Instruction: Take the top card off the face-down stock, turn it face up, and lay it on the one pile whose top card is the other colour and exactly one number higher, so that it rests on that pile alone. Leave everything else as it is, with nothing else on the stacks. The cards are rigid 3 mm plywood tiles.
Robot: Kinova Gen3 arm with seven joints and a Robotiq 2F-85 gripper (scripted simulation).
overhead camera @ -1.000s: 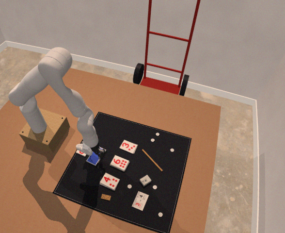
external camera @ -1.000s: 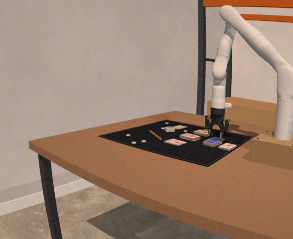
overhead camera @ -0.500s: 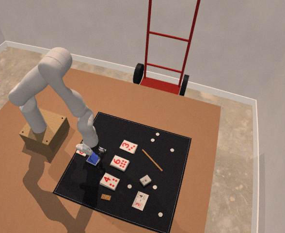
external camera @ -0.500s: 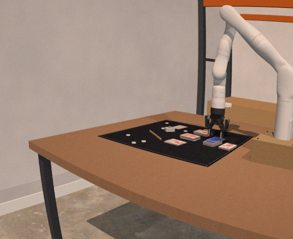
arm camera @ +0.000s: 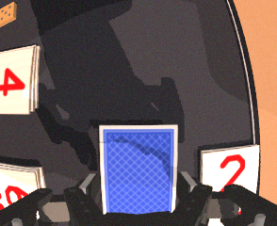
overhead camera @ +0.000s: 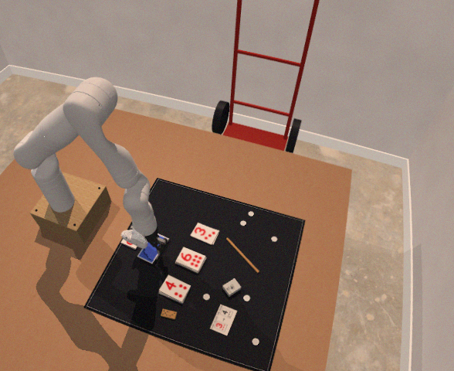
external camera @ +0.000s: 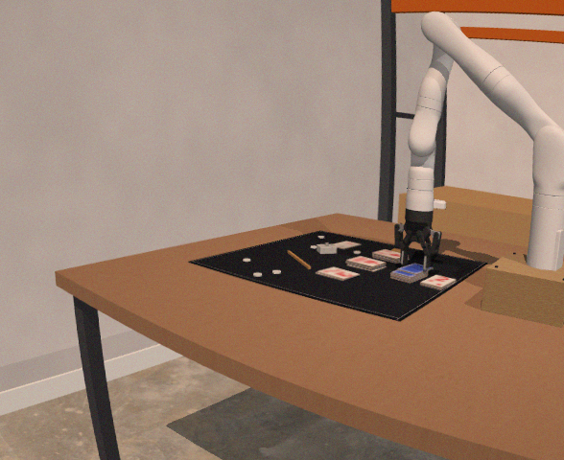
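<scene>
Jaws part-open, astride the blue-backed stock (overhead camera: pixel 148 253) (external camera: pixel 409 272) (arm camera: pixel 138 171); fingertips (external camera: pixel 426 263) flank its sides.

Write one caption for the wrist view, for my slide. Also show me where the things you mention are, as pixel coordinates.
Open fingers straddle the blue-backed stock (arm camera: pixel 138 171), beside a red two (arm camera: pixel 233 167).

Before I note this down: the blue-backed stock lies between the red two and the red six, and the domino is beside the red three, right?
Not quite: the domino is beside the red four, as the top view shows. The rest stands.

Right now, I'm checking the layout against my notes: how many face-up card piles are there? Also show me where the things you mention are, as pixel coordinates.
4: the 3 (overhead camera: pixel 204 233) (external camera: pixel 337 273), 6 (overhead camera: pixel 190 260) (external camera: pixel 365 263) (arm camera: pixel 8 190) and 4 (overhead camera: pixel 174 288) (external camera: pixel 387 255) (arm camera: pixel 11 82) in a row, the 2 (overhead camera: pixel 130 243) (external camera: pixel 437 282) (arm camera: pixel 230 170) beside the blue stock (overhead camera: pixel 148 254) (external camera: pixel 409 272) (arm camera: pixel 138 171).
</scene>
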